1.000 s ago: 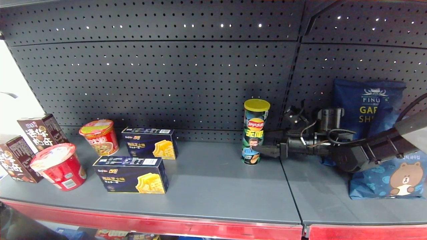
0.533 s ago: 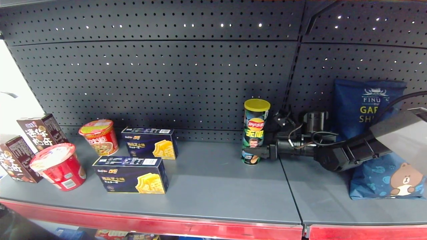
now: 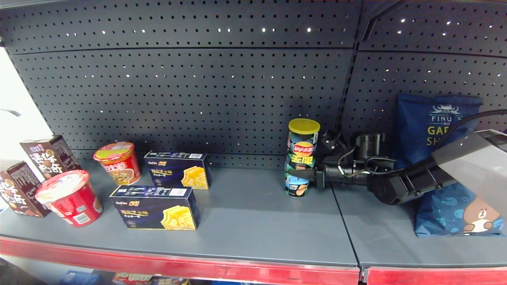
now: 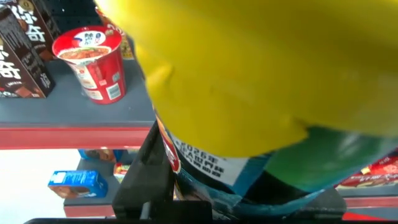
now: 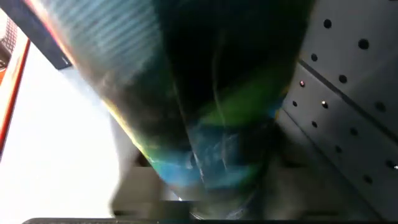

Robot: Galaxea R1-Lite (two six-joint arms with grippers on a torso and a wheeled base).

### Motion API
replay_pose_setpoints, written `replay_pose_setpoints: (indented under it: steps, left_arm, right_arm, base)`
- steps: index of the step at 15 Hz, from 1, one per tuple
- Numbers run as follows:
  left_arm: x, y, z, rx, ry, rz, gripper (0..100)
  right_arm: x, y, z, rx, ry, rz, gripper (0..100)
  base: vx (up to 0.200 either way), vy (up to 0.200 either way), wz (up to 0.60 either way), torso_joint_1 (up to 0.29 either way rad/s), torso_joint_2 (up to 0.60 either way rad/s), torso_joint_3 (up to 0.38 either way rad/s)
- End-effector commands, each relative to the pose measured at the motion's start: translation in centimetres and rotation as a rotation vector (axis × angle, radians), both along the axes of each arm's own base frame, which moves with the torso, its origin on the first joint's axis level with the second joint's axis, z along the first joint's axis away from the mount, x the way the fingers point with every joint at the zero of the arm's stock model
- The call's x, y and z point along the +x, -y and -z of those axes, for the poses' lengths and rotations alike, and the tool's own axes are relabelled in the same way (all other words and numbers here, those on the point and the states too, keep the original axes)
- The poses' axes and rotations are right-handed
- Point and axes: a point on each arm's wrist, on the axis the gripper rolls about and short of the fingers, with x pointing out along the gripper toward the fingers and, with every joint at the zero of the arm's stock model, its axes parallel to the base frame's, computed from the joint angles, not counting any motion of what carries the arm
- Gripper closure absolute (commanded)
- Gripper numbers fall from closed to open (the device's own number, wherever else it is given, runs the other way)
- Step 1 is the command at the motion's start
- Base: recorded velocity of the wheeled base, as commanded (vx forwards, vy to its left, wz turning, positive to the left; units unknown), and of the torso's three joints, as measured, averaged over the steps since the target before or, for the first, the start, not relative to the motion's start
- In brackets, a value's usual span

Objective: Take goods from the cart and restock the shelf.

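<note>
A tall chip can (image 3: 302,157) with a yellow lid stands on the grey shelf (image 3: 253,221), close to the pegboard back. My right gripper (image 3: 303,174) comes in from the right and is closing on the can's lower half; up close, the can (image 5: 205,106) blurs across the right wrist view. A second chip can (image 4: 249,81), yellow-lidded with a green body, sits in my left gripper (image 4: 205,190), which is shut on it in front of and below the shelf's red edge (image 4: 68,137).
On the shelf's left stand two red noodle cups (image 3: 71,197) (image 3: 119,162), two dark blue boxes (image 3: 158,207) (image 3: 179,169) and brown boxes (image 3: 47,154). Blue snack bags (image 3: 439,126) fill the right end. Free shelf lies between the boxes and the can.
My right arm has pushed further left along the shelf, and its gripper, open before, is now closing on the chip can. The other goods have not moved.
</note>
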Motion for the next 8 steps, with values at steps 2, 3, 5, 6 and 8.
replay_pose_setpoints:
  steps: [2, 3, 5, 6, 8]
  left_arm:
    - [-0.4, 0.0, -0.1, -0.002, 0.025, -0.001, 100]
    - [-0.4, 0.0, -0.1, -0.003, 0.026, -0.001, 100]
    - [-0.5, 0.0, 0.0, -0.003, 0.025, -0.004, 100]
    - [-0.5, 0.0, 0.0, -0.003, 0.028, -0.004, 100]
    - [-0.5, 0.0, 0.0, -0.003, 0.031, -0.005, 100]
  right_arm:
    - [-0.6, -0.7, -0.8, 0.01, 0.016, -0.012, 100]
    - [-0.8, -0.9, -1.0, 0.013, 0.014, -0.016, 100]
    - [-2.5, -1.0, -2.9, 0.024, 0.039, -0.031, 100]
    - [-3.7, -0.7, -3.5, 0.024, 0.039, -0.034, 100]
    - [-5.9, 0.1, -4.3, 0.029, 0.055, -0.033, 100]
  base:
    - [0.0, 0.0, 0.0, 0.0, 0.0, 0.0]
    - [0.0, 0.0, 0.0, 0.0, 0.0, 0.0]
    - [0.0, 0.0, 0.0, 0.0, 0.0, 0.0]
    - [0.0, 0.0, 0.0, 0.0, 0.0, 0.0]
    - [0.0, 0.0, 0.0, 0.0, 0.0, 0.0]
